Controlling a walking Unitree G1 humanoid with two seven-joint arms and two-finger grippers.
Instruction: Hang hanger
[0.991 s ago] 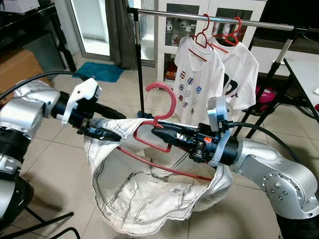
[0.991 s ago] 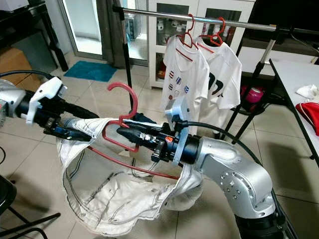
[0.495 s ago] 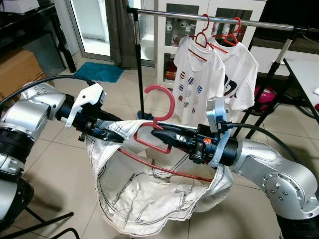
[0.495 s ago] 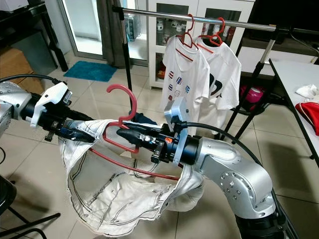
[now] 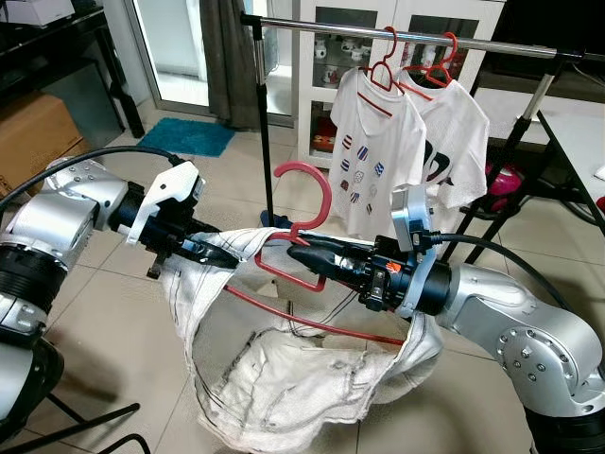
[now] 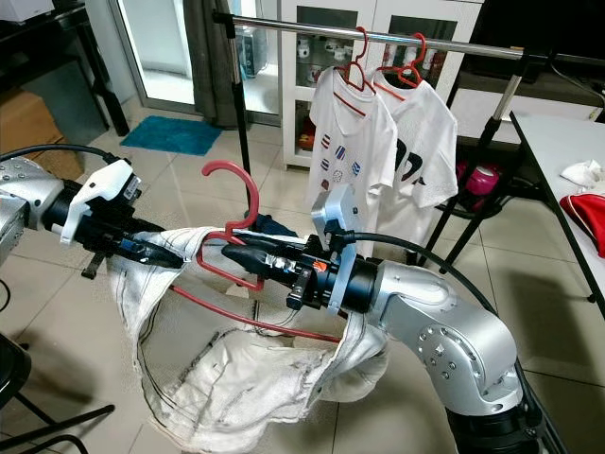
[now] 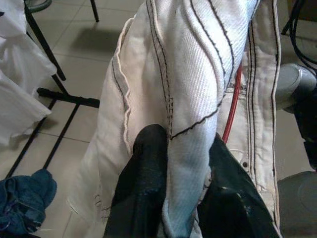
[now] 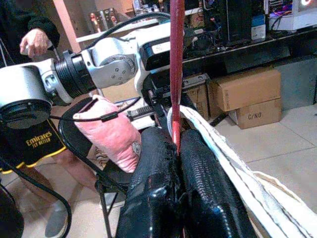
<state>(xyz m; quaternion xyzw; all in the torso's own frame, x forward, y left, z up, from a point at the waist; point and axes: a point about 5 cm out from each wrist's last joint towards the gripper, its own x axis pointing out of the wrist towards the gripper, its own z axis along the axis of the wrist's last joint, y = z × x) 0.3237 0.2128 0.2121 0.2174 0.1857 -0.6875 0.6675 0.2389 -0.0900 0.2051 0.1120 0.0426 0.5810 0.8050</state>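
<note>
A red hanger [image 5: 317, 185] is held hook-up at mid-height, and my right gripper [image 5: 299, 253] is shut on its neck; the right wrist view shows the red wire [image 8: 176, 74] pinched between both black fingers [image 8: 153, 163]. White denim clothing with black stitching [image 5: 302, 378] drapes over the hanger's arms and sags toward the floor. My left gripper [image 5: 223, 255] is shut on the waistband at the left; the cloth [image 7: 198, 74] sits clamped between its fingers [image 7: 146, 163]. The metal rail [image 5: 397, 34] runs above and behind.
Two white T-shirts [image 5: 378, 151] on red hangers hang from the rail. The rack's upright pole [image 5: 265, 123] stands just behind the hanger. A white table [image 5: 581, 132] is at the right, a cardboard box [image 5: 33, 128] at the left. A person [image 8: 34, 39] stands beyond a chair with a pink cushion [image 8: 111, 134].
My left gripper has moved right, toward the hanger, still holding the waistband. The clothing's open loop has narrowed and sagged lower. The right gripper and hanger have hardly moved.
</note>
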